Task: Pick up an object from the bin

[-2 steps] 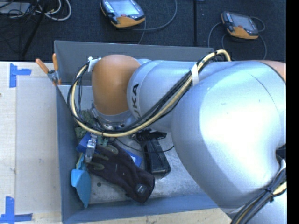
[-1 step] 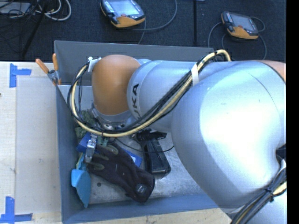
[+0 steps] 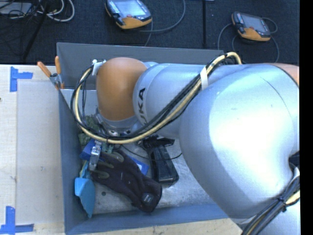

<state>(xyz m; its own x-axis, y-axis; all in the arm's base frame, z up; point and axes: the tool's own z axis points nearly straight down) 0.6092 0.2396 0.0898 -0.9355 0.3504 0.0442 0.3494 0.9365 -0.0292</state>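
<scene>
In the camera view, the silver arm point(image 3: 234, 131) is reaching in from the right and is covering most of the grey bin point(image 3: 68, 180). Its wrist, capped by an orange cover point(image 3: 117, 87), is pointing down into the bin's left half. A bundle of black and yellow cables point(image 3: 161, 116) is looping round the wrist and running back along the arm.

The tool point(image 3: 98, 150) is hanging just below the wrist, low over the heap at the left of the bin floor. Little of it is showing, so I cannot tell whether it is open or closed, or whether it is gripping anything.

The things nearest to it are lying in that left-hand heap. A small blue block point(image 3: 89, 152) is sitting right beside the tool, touching it or nearly so. A black glove point(image 3: 128, 180) is sprawling just below and to the right of the tool, with its cuff pointing toward the bin's near wall. A blue scoop-shaped piece point(image 3: 86, 192) is leaning by the left wall, beside the glove. A black handle-shaped thing point(image 3: 164, 163) is lying to the glove's right, partly under the arm. Something green point(image 3: 90, 120) is peeking out behind the cables near the left wall. The tool is standing between the blue block and the glove's finger end, and I cannot tell which of the two it is over.
</scene>
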